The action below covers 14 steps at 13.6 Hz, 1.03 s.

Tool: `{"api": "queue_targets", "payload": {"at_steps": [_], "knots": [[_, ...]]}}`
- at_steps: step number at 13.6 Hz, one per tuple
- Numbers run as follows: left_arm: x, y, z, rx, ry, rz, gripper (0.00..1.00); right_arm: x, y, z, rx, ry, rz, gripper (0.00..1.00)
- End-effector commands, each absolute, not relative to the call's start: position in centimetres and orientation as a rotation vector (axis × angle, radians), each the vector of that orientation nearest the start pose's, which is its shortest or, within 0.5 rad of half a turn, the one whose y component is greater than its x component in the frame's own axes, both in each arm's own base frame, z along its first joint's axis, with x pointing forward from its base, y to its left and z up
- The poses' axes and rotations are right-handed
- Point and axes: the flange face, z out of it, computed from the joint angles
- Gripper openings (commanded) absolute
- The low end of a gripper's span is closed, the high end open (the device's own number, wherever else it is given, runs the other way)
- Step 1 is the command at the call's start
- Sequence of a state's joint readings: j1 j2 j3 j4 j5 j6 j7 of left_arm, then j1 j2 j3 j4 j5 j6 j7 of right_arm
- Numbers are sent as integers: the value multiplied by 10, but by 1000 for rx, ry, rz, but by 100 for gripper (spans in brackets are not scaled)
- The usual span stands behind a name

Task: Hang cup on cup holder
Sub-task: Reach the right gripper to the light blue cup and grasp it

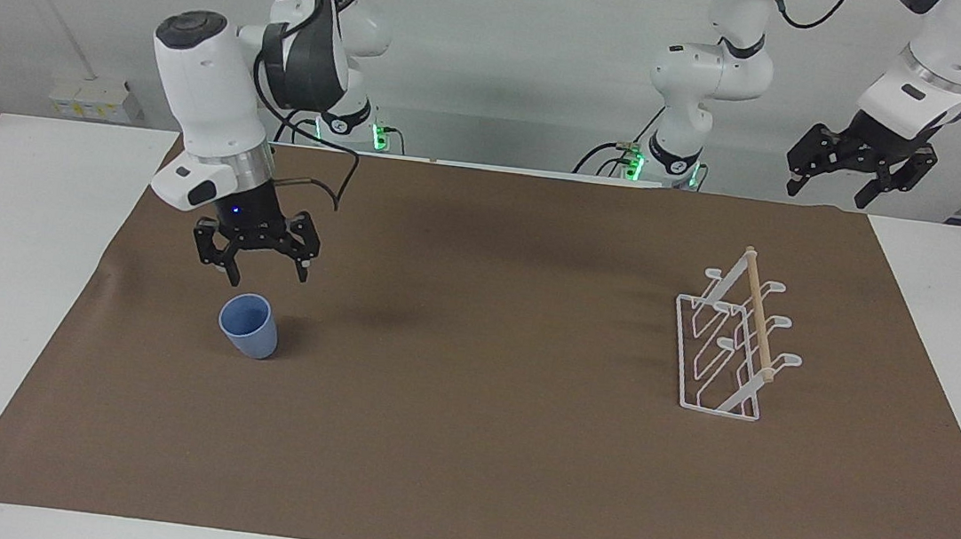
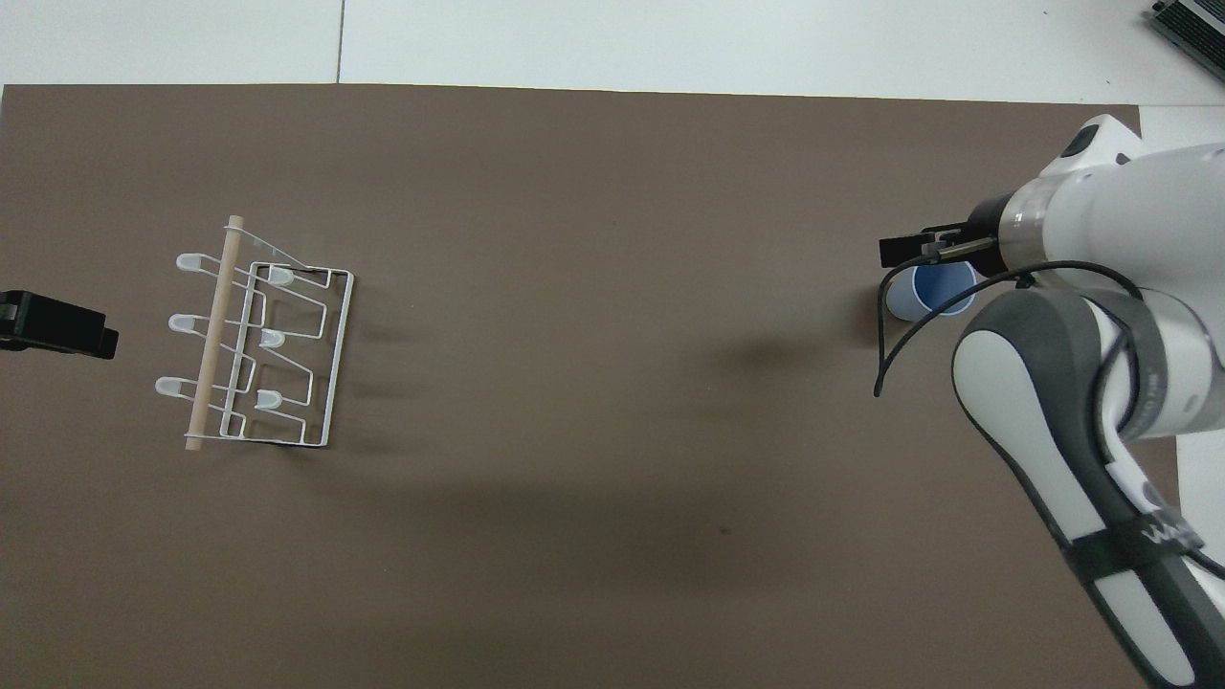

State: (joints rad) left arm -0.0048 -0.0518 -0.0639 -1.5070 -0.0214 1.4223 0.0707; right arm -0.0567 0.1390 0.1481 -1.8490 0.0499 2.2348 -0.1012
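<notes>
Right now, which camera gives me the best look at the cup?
The facing view: the cup stands upright on the brown mat in plain sight, with the open right gripper over it and not touching. In the overhead view the right arm and its cable cover a small part of the cup.

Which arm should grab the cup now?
Right. The right gripper hangs open just above the upright cup, while the left gripper waits raised at the cup holder's end of the table.
</notes>
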Motion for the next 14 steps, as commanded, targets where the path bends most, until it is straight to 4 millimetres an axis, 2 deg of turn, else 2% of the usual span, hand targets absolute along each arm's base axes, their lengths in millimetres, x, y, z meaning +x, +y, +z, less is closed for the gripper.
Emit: {"api": "queue_targets", "payload": {"at_steps": [1,3,5,7,9,13,14], "knots": [[514,-38,671,-3153,220,32,100,628,55,440,-3040,-236,-339,100],[514,-38,671,-3153,222,32,100,618,51,402,-3048,-227,-319,100],[514,-39,671,-3153,225,32,100,607,46,383,-3058,-226,-275,100],[514,-42,671,-3152,232,29,100,605,42,376,-3059,-285,-259,100],[513,-43,672,-3153,235,27,100,600,30,367,-3062,-334,-262,100],[513,-43,672,-3153,235,22,100,600,16,365,-3057,-450,-267,100],[514,-43,672,-3153,235,25,100,600,16,365,-3056,-455,-268,91]]}}
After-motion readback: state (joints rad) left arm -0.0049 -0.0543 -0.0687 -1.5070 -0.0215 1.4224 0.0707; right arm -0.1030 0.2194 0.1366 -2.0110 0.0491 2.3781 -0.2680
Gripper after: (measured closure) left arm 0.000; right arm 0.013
